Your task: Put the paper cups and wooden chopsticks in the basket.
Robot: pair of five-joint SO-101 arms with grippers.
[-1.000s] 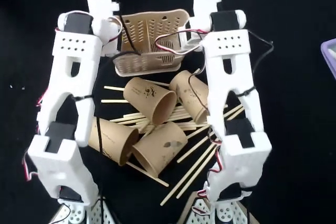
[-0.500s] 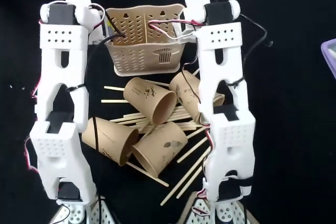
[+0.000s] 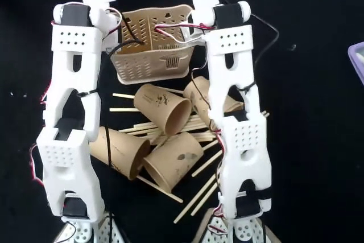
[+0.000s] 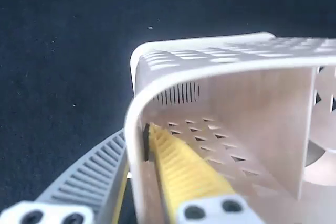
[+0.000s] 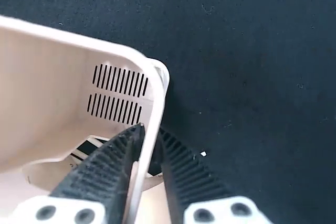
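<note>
Basket of perforated beige plastic (image 3: pixel 149 61) at the far side of the black table (image 3: pixel 313 112), one end wall pinched by the left gripper (image 4: pixel 137 139), the other by the right gripper (image 5: pixel 149 135). Brown paper cups (image 3: pixel 165 109) and wooden chopsticks (image 3: pixel 199 189) lie heaped nearer, between both arms.

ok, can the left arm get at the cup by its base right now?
Probably not: the left end effector is clamped on the basket wall, well away from it. The cup lies beside the arm's lower links, so it must let go and fold back first.

Perforated beige basket (image 3: pixel 149 64) beyond toppled paper cups (image 3: pixel 165 109), scattered wooden chopsticks (image 3: pixel 142 127)
</note>
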